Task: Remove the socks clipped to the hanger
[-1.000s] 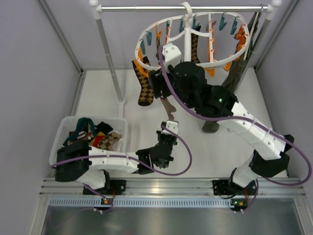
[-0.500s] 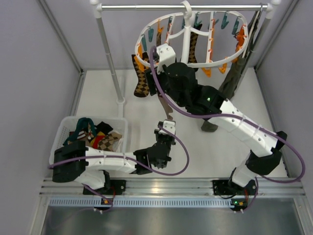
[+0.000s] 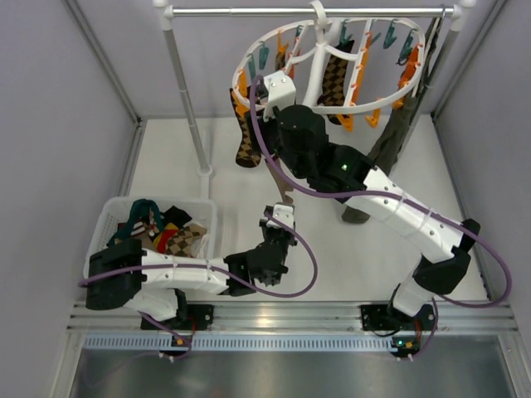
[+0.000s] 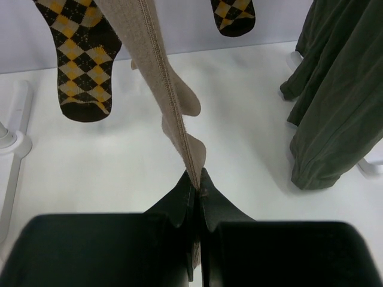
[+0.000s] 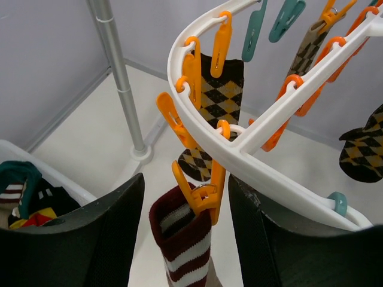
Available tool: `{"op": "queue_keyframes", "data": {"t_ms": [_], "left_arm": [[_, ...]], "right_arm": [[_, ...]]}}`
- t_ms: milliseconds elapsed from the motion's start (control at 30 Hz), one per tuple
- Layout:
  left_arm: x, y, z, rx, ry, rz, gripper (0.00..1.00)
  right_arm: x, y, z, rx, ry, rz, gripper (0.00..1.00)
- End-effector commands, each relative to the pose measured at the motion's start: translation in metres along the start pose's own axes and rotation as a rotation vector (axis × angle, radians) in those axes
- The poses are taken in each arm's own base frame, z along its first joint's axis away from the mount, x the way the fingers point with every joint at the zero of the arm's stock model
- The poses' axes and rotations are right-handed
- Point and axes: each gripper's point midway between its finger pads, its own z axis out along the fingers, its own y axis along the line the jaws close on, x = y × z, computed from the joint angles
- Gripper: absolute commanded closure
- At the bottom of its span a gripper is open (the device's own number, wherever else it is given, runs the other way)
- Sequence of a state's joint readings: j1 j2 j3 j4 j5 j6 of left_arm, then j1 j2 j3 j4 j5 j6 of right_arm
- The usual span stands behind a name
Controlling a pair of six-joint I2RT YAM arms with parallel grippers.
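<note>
The white hanger (image 3: 316, 62) hangs from the rail with orange and teal clips. A tan sock (image 4: 170, 89) with a maroon-and-white striped cuff (image 5: 182, 239) hangs from an orange clip (image 5: 200, 194) on the hanger's rim (image 5: 287, 179). My left gripper (image 4: 197, 179) is shut on that sock's lower end, low over the table (image 3: 284, 207). My right gripper (image 5: 187, 197) is open, one finger on each side of the clip and cuff, touching neither. Brown argyle socks (image 3: 247, 137) (image 3: 336, 79) are also clipped on.
A white basket (image 3: 108, 217) holding several socks stands at the near left. A long olive-green garment (image 3: 390, 137) hangs at the right. The metal rail (image 3: 332, 12) stands on a pole (image 3: 187, 91) whose foot rests on the table.
My right arm has stayed in about the same place, and so has the hanger. Its jaws have narrowed a little. The left gripper holds still.
</note>
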State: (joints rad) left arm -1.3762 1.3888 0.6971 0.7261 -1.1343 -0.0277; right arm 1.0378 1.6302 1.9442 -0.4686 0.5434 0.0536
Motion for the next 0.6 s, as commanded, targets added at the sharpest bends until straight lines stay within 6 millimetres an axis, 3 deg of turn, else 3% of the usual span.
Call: {"op": "queue_keyframes", "data": {"t_ms": [0,167,567], "left_arm": [[-0.013,0.000,-0.003,0.020,-0.023,-0.072,1.00],[-0.013,-0.001,-0.003,0.024,-0.023,-0.072,1.00],[-0.003,0.001,-0.004,0.013,-0.011,-0.057,1.00]], "right_arm": [[-0.012,-0.017,0.011,0.075,-0.057,0.042,0.44],[-0.009,-0.015,0.014,0.077,-0.058,0.045,0.55],[-0.016,-0.016,0.011,0.064,-0.087,0.082,0.96]]}}
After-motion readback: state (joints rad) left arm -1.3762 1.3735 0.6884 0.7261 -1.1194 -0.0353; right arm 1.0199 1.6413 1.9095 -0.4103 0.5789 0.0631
